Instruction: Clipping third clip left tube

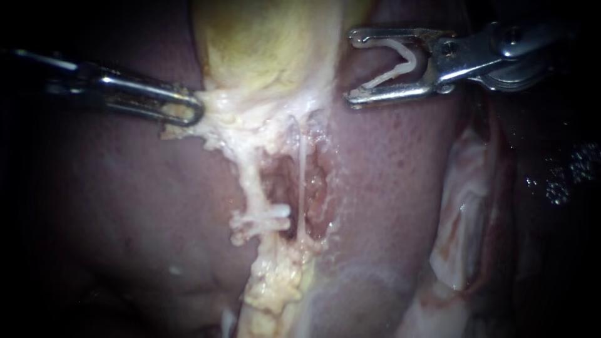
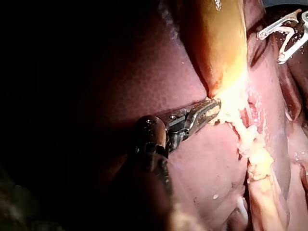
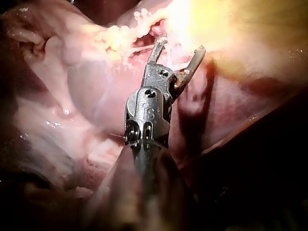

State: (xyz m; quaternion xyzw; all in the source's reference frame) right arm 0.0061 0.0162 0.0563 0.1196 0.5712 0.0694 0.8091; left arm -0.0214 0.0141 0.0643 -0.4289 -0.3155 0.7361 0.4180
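Note:
The yellow gallbladder (image 1: 263, 44) lies on the liver (image 1: 125, 206). My left instrument (image 1: 188, 111) comes in from the left, its jaws shut on pale tissue (image 1: 216, 109) at the gallbladder's lower end; the left wrist view shows the same grip (image 2: 209, 109). Below it the thick pale left tube (image 1: 250, 181) carries white clips (image 1: 269, 216). A thin right tube (image 1: 302, 181) runs beside it. My right instrument (image 1: 350, 67) hangs up and to the right of both tubes, apart from them. Its jaws stand wide, with an open white clip (image 1: 397, 66) seated between them and touching both.
A raw reddish pocket (image 1: 316, 188) opens between the two tubes. Lumpy yellow fat (image 1: 275, 281) trails down below the clips. Pale folded tissue (image 1: 463, 213) lies at the right. In the right wrist view, my right instrument (image 3: 180, 45) stands just short of the bright fatty tissue.

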